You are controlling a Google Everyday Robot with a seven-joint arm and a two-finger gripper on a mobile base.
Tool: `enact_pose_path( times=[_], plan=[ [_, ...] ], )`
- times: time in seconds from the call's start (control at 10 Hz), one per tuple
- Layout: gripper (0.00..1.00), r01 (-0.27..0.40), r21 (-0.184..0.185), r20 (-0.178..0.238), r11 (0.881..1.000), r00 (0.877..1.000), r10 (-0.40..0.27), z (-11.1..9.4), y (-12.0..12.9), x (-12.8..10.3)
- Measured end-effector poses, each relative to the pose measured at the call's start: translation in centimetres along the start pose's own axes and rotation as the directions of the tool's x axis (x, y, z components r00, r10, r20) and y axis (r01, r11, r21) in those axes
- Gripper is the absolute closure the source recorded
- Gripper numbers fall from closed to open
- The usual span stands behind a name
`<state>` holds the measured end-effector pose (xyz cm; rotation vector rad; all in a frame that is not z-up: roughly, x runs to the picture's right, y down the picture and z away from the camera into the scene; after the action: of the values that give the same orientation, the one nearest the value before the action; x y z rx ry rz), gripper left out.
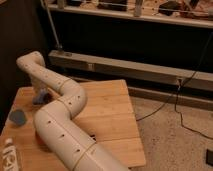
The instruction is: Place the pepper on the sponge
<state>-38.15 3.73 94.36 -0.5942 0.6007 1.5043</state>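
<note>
Wooden table (112, 107), blue disc (18, 118), pincer (40, 96) above

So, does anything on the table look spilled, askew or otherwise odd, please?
Nothing stands out. The gripper sits low at the table's far-left side, beside a round blue object; the arm hides much.

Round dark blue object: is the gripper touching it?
No, the gripper is down near the table's far left corner, while the round dark blue object lies apart, nearer the camera.

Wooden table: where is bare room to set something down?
Bare: the wide right part of the wooden table, between the arm and the table's right edge. Crowded: the left strip, where the gripper hangs at the far left, beyond the round blue object and white item.
</note>
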Motion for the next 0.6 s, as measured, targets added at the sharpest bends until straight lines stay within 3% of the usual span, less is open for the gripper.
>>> enact_pose_path(
  times=[0.2,0.6],
  plan=[
    [0.35,-0.058,0.004,0.024,0.998,0.998,0.058,0.16,-0.34,-0.66],
    [0.35,-0.104,-0.012,0.05,0.995,0.993,0.104,0.37,-0.45,-1.12]
  ],
)
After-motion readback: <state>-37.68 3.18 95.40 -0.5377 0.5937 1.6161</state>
